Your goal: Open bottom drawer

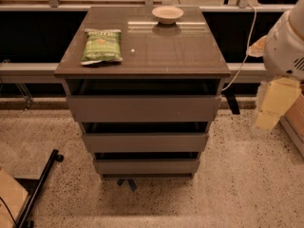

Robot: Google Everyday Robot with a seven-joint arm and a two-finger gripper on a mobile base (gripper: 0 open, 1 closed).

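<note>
Nearest: speckled floor (237,198), one black pole (40,184) lying at lower left, and one blue tape mark (127,183) just under the cabinet.

Above that, three drawers are counted in one stack. The bottom drawer (146,166) sits lowest, just above the floor, and has the smallest-looking front. It is flat and no handle is seen. The middle drawer (145,142) and top drawer (144,109) are stacked over it, and a dark gap is seen above each front. The bottom drawer is judged not yet pulled out.

One gripper (268,113) is seen at the right edge. It hangs off the white arm (287,42), level with the top drawer and well apart from the cabinet. Nothing is touched by it. It is open.

Step in hand is judged to be the approach, with no contact made yet. For the next move, the gripper needs to be brought down and left to the lowest front. With no handle there, the top edge of the front probably has to be hooked through the gap and then pulled straight out. The middle front must not be caught by mistake.

Farther back, on the cabinet top (166,46): one green chip bag (101,45) at left and one shallow bowl (167,14) near the rear edge. One white cable (244,51) is draped down behind the right corner.
</note>
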